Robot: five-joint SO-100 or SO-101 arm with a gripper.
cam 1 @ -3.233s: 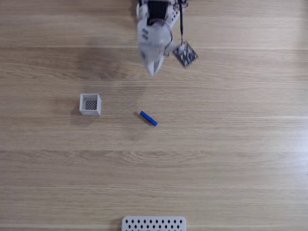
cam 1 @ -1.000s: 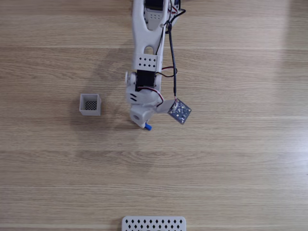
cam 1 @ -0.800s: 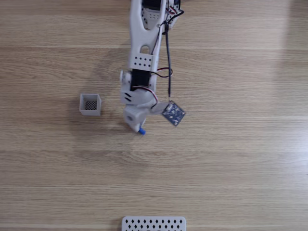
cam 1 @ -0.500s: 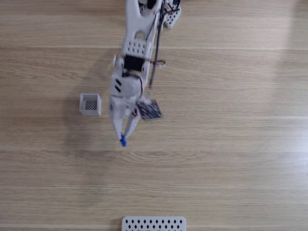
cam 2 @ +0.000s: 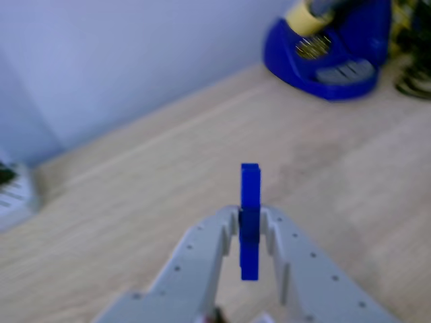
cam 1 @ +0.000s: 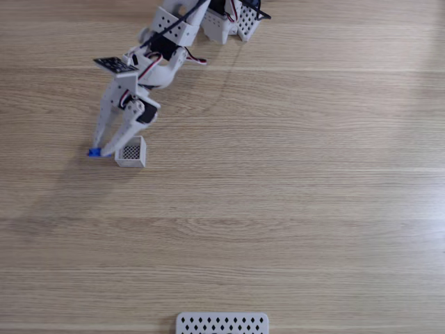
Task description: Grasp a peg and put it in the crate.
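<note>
In the fixed view my white gripper (cam 1: 101,150) reaches down from the top left, shut on the blue peg (cam 1: 93,152), whose end pokes out at the fingertips. The fingertips sit just left of the white crate (cam 1: 131,152), near its left wall. The crate stands upright on the wood table with its dark mesh bottom showing. In the other view the blue peg (cam 2: 250,219) stands upright, clamped between the two white fingers (cam 2: 217,249), with the gripper (cam 2: 250,227) shut on it above the table.
A flat white panel with diamond holes (cam 1: 222,323) lies at the bottom edge of the fixed view. A blue soldering-iron stand (cam 2: 330,47) sits at the far right of the table, against a pale wall, in the other view.
The arm picked up the peg from the table's middle and swung it left. The gripper has gone from right of the crate to just past its left side.
</note>
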